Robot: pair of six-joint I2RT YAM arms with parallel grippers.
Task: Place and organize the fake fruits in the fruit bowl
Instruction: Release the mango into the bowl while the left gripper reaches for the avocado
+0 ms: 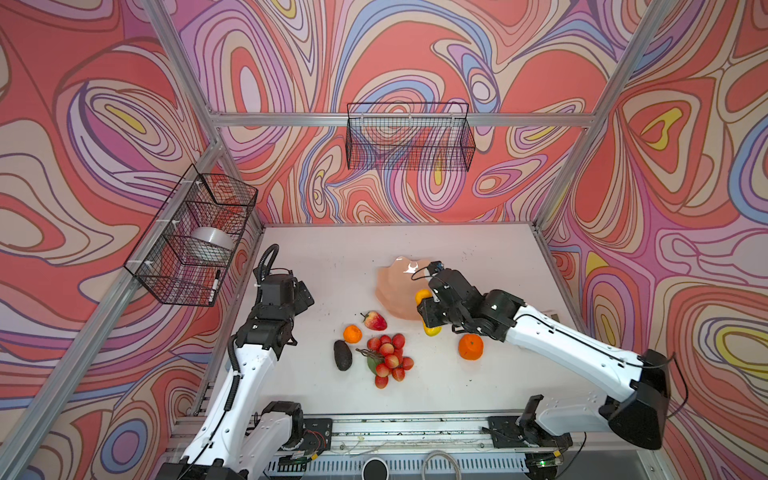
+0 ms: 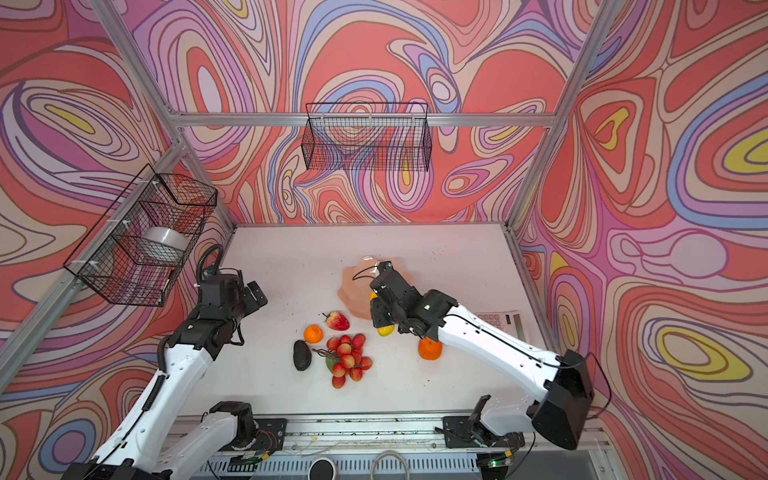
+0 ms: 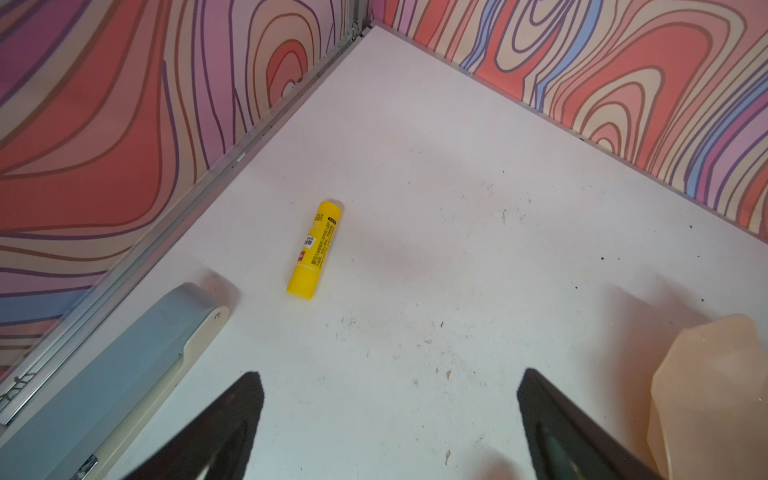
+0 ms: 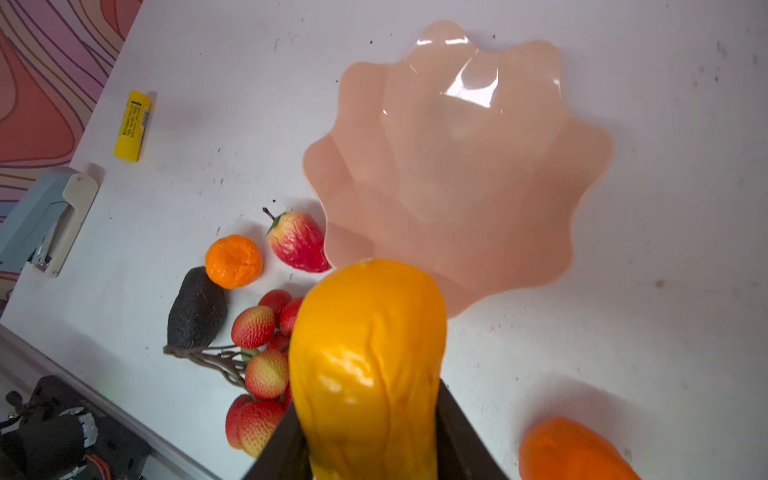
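Observation:
My right gripper (image 4: 368, 399) is shut on the yellow-orange elongated fruit (image 4: 365, 353), held above the table at the near edge of the peach-pink fruit bowl (image 1: 395, 291), which holds nothing. In both top views that gripper (image 1: 428, 312) hides the fruit's middle. On the table lie a red strawberry (image 1: 376, 321), a small orange (image 1: 352, 333), a dark avocado (image 1: 342, 354), a bunch of red berries (image 1: 388, 359) and a large orange (image 1: 471, 346). My left gripper (image 3: 390, 374) stands open over bare table, left of the fruits, with the bowl well off to its right.
A small yellow tube (image 3: 314, 250) and a grey-blue stapler-like object (image 3: 124, 374) lie near the left wall. Black wire baskets hang on the back wall (image 1: 409, 137) and the left wall (image 1: 195, 237). A calculator (image 2: 503, 322) lies behind my right arm.

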